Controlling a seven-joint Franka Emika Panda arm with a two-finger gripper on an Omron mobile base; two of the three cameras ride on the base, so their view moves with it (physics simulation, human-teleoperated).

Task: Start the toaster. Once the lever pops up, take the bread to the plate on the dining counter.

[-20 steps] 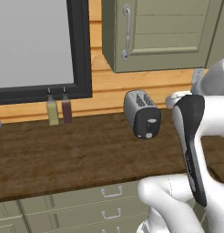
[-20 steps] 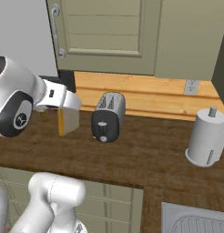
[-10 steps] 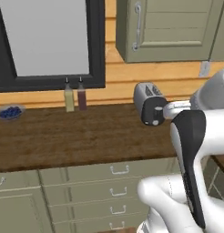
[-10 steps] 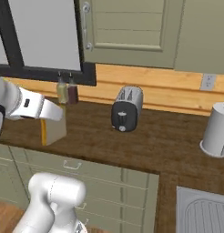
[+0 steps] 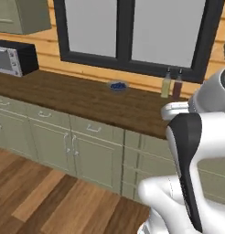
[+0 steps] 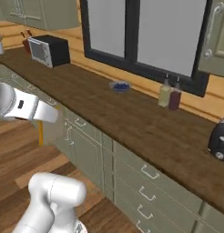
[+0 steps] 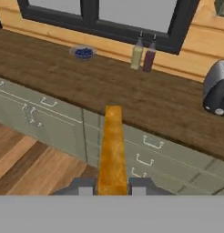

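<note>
Bread stands edge-on, clamped between the claw's two fingertips, out before the worktop; toaster sits right.

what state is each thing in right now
bread: held edge-on in the gripper, off the worktop
gripper: shut on the bread
toaster: upright on the worktop, slots not visible
two bottles: upright by the window
small bowl: holds something blue

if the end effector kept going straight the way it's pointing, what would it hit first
Judging by the hand view, the end effector, shut on the bread, points at the green drawer fronts below the worktop. The bread's leading edge would likely meet them first, though depth is unclear.
</note>
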